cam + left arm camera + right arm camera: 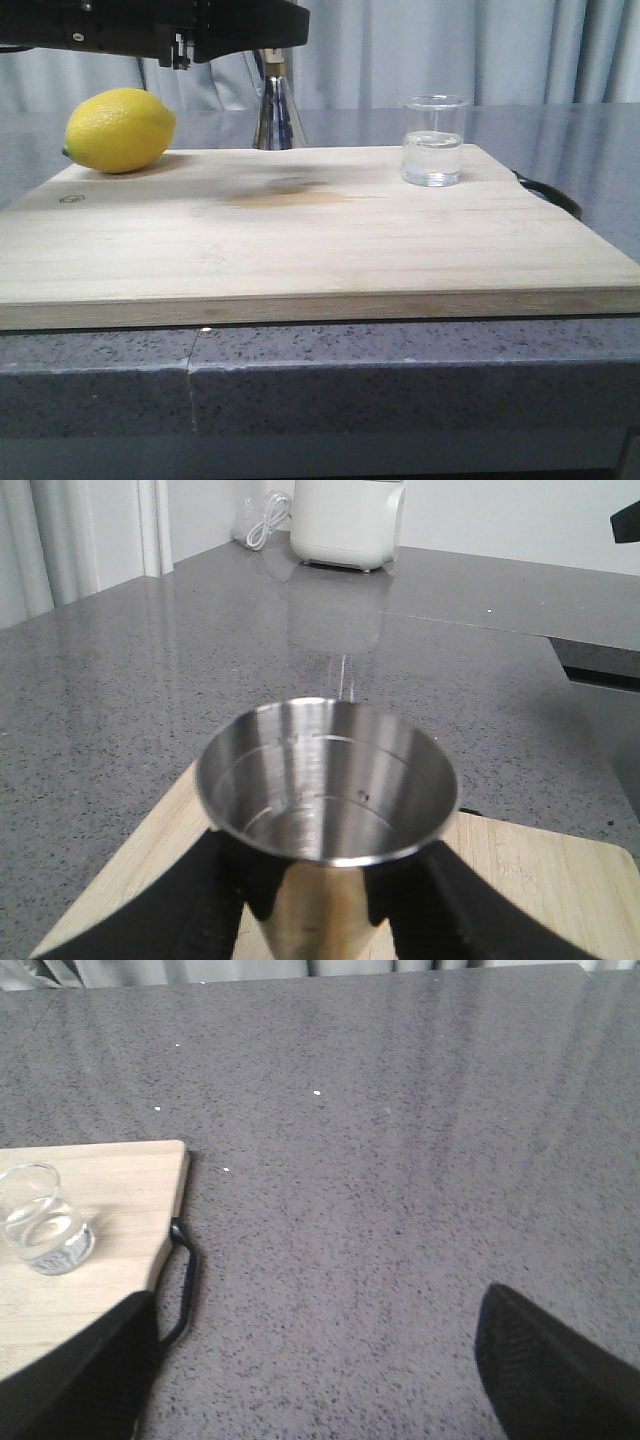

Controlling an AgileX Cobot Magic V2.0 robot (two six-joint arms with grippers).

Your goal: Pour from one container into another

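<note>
The steel jigger [277,118] stands upright at the far edge of the wooden board, its upper cone hidden behind my black left arm. In the left wrist view its open cup [327,780] looks empty. My left gripper [318,905] is shut on the jigger, with one black finger pressed against each side of the cone below the rim. The small glass beaker [434,141] holds clear liquid and stands on the board's far right; it also shows as the beaker [42,1222] in the right wrist view. My right gripper [315,1365] hangs open over bare countertop, to the right of the board and apart from the beaker.
A yellow lemon [119,130] lies on the far left of the cutting board [300,240]. The board's black handle [180,1290] sticks out on its right side. A white appliance [347,520] stands far back on the grey speckled counter [400,1160].
</note>
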